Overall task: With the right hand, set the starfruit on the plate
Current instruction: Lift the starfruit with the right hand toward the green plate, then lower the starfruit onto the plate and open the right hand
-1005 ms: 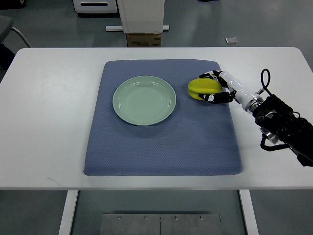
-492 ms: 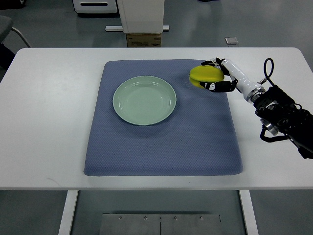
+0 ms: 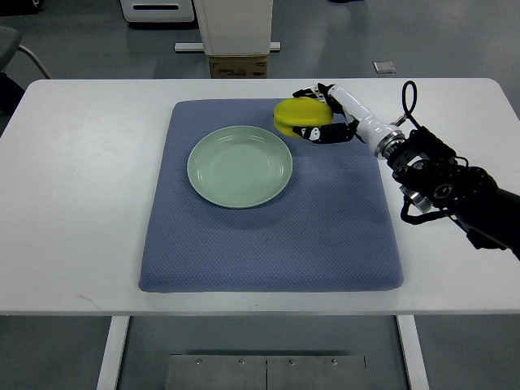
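Observation:
The yellow starfruit (image 3: pixel 298 115) is held in my right hand (image 3: pixel 319 114), whose fingers are curled around it. It hangs above the blue mat, just past the upper right rim of the pale green plate (image 3: pixel 240 166). The plate lies on the mat to the left of centre with nothing on it. My right arm comes in from the right edge of the picture. My left arm is out of view.
A blue mat (image 3: pixel 268 236) covers the middle of the white table (image 3: pixel 81 187). A white stand base and a cardboard box (image 3: pixel 239 65) sit beyond the table's far edge. A small square object (image 3: pixel 384 67) lies on the floor at the far right.
My right hand has lifted the starfruit off the mat and carried it left and a little farther back, from the right part of the mat to beside the plate's upper right rim.

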Robot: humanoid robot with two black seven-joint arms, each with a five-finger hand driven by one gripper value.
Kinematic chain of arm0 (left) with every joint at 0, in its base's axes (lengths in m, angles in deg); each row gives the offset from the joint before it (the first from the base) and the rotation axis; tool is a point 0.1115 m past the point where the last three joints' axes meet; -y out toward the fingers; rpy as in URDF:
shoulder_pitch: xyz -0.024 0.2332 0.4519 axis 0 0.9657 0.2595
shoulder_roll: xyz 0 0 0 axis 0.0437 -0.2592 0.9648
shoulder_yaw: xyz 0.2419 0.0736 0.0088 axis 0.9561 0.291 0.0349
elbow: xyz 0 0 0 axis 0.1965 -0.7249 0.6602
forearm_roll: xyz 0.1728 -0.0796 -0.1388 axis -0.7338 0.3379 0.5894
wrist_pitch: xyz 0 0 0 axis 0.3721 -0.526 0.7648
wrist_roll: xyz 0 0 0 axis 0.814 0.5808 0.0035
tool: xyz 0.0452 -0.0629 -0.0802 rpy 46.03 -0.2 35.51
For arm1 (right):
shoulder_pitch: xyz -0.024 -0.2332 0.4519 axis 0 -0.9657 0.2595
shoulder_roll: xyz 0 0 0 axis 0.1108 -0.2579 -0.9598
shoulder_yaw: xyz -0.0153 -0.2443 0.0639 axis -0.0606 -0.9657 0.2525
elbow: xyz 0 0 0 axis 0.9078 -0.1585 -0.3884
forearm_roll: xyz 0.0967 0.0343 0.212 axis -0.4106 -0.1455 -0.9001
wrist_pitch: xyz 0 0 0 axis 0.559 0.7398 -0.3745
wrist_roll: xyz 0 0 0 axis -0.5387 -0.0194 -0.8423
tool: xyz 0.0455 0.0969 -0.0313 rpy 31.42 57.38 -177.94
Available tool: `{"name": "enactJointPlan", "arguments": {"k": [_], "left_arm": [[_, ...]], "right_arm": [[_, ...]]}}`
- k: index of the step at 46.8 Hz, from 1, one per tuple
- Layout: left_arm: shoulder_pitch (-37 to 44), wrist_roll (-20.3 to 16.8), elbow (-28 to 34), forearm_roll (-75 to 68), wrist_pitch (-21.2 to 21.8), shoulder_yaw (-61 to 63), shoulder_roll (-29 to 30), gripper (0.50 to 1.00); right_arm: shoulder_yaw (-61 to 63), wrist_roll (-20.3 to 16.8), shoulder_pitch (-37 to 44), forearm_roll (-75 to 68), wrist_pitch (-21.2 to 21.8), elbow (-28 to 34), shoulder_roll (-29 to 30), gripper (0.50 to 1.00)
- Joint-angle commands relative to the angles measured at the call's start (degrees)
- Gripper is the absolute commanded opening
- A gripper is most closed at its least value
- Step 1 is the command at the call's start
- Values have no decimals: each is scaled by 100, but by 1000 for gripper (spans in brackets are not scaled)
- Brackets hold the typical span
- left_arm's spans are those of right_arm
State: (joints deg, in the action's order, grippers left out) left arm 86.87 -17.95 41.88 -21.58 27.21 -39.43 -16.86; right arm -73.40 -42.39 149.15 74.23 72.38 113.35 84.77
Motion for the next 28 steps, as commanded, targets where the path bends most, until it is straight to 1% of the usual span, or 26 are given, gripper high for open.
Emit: {"name": "enactJointPlan", "arguments": {"k": [1, 12, 28], "left_arm": [[2, 0, 0, 0, 0, 0, 0, 1000], [2, 0, 0, 0, 0, 0, 0, 1000], [2, 0, 0, 0, 0, 0, 0, 1000]], "right_arm": [[-24, -1, 32, 0, -7, -36, 174, 500], [-77, -1, 50, 44, -7, -141, 174, 500], [-639, -1, -38, 44, -7, -133, 174, 500]]}}
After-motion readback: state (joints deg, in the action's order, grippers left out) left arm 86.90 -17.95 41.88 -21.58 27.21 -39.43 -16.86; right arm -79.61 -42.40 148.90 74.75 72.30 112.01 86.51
